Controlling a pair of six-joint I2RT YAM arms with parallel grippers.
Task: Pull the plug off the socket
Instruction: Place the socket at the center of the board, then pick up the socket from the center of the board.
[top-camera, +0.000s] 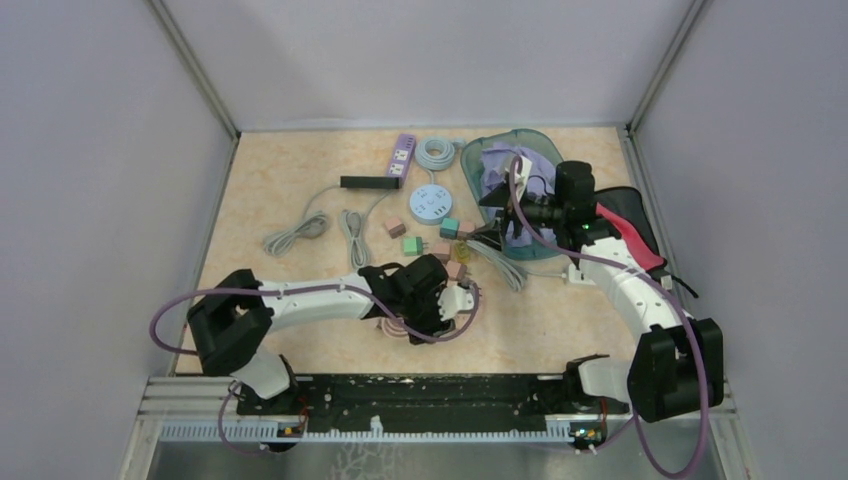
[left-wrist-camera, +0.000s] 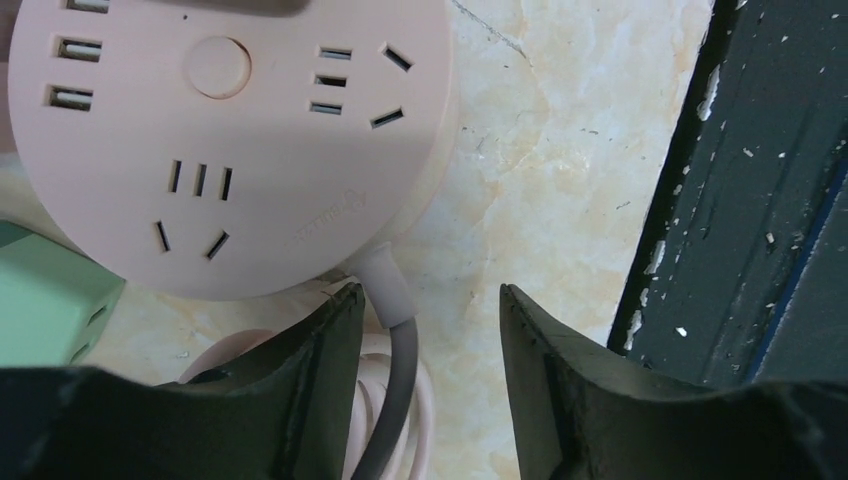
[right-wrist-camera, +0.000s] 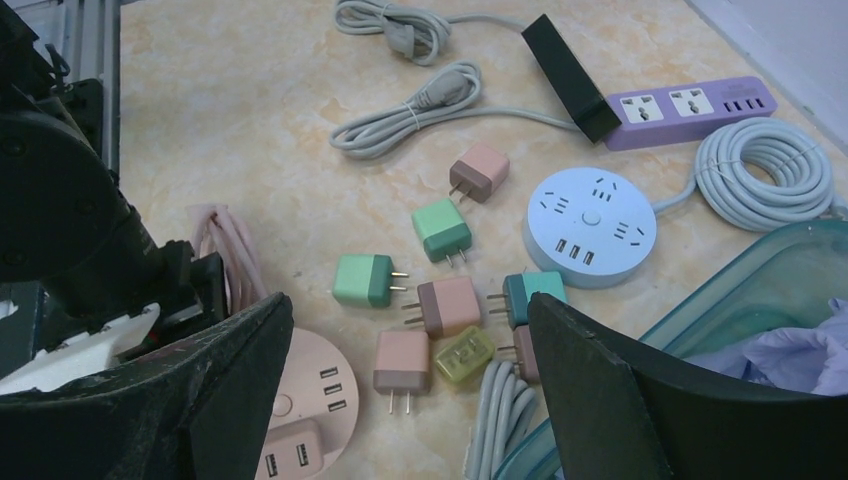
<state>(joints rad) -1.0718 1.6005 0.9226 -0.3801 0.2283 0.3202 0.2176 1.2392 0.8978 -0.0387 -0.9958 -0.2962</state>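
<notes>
A round pink plastic socket hub (left-wrist-camera: 230, 140) lies on the beige marbled tabletop (left-wrist-camera: 560, 150), just ahead of my left gripper (left-wrist-camera: 430, 300). Small square plug adapters (right-wrist-camera: 450, 305) scatter on its far side, a round pale-blue socket hub (right-wrist-camera: 590, 225) beyond them, a teal plastic tub (right-wrist-camera: 700, 300) to their right.

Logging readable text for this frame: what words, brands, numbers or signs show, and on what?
On the pink round socket, top face: an embossed mark, too faint to read.
On the purple power strip: no print legible.
On the blue round socket: no print legible.
Nothing else carries readable text.
</notes>
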